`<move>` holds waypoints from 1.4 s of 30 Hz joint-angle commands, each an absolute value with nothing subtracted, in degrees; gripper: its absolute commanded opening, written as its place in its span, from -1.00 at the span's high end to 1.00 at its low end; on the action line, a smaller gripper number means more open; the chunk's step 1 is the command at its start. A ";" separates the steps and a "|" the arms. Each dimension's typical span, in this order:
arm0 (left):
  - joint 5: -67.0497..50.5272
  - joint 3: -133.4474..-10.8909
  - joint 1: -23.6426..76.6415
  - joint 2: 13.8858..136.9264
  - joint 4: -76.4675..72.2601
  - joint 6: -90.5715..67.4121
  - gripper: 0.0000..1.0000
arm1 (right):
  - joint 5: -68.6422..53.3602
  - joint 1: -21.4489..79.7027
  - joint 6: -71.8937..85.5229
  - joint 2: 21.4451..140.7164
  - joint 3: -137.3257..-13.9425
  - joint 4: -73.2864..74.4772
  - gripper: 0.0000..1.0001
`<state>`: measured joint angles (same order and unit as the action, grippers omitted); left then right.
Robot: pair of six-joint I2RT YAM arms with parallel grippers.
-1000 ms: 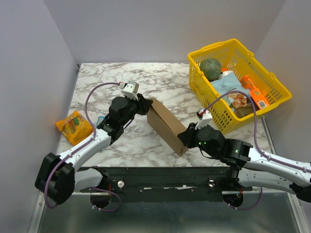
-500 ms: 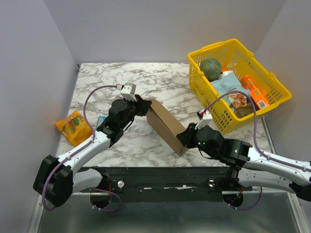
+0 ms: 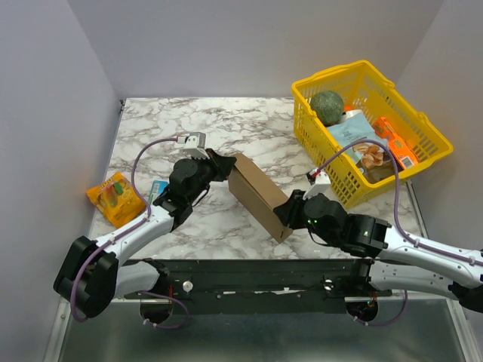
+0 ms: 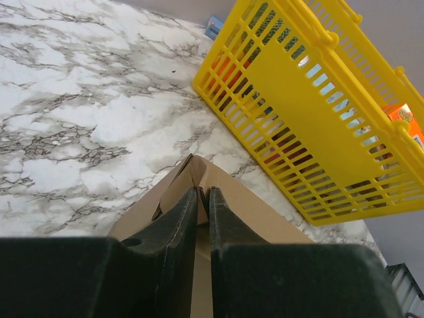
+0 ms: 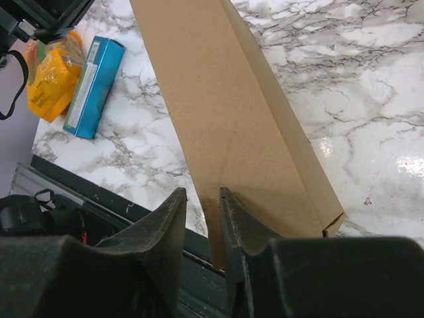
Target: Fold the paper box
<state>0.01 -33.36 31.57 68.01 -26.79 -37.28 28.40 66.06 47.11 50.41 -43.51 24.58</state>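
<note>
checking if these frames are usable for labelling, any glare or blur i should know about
Top external: even soft light on the marble table, faint shadows, no obvious glare. Left wrist: the left gripper sits dark and soft at the bottom; the yellow basket is sharp. Right wrist: bright glare patches on the marble right of the paper box; the right gripper is dark, slightly blurred.

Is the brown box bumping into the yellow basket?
Apart. The top view shows a strip of bare marble table between the paper box and the yellow basket. The left wrist view shows the same gap.
</note>
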 commanded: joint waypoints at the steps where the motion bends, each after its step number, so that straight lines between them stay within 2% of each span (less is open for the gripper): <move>1: 6.59 -27.24 30.59 72.42 2.45 -33.67 0.63 | 29.18 66.45 44.74 53.44 -40.78 45.44 0.18; 2: 6.77 -27.51 30.59 72.07 2.81 -33.23 0.63 | 29.18 66.45 44.30 53.44 -42.17 45.27 0.12; 3: 6.85 -27.68 30.59 71.90 3.07 -32.79 0.63 | 29.35 66.36 43.77 53.26 -43.06 45.00 -0.03; 6: 6.24 -28.56 30.59 71.98 3.87 -31.73 0.64 | 30.49 66.36 40.53 53.26 -47.98 43.25 -0.23; 11: 4.13 -27.60 30.59 71.72 2.55 -31.73 0.75 | 26.03 62.68 33.15 58.61 -55.98 37.81 -0.34; 14: 3.17 -26.98 30.59 71.37 1.76 -31.82 0.78 | 17.17 56.18 28.58 61.69 -58.00 32.01 -0.41; 18: 2.29 -26.28 30.59 70.75 0.97 -31.21 0.84 | 3.73 48.19 24.70 64.85 -60.72 25.41 -0.74; 21: 2.29 -26.10 30.67 70.49 0.79 -30.85 0.88 | -3.74 44.05 23.64 67.75 -63.80 22.33 -0.84; 33: 1.14 -25.75 30.76 70.31 0.35 -30.41 0.96 | -20.46 33.76 26.28 85.77 -72.68 11.26 -0.86; 42: 1.23 -25.66 30.76 69.96 0.26 -30.23 0.96 | -25.66 33.40 33.39 91.67 -73.30 2.74 -0.84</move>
<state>-0.19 -32.38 31.24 65.80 -25.87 -35.75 -20.73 33.30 29.06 90.61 -72.12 9.41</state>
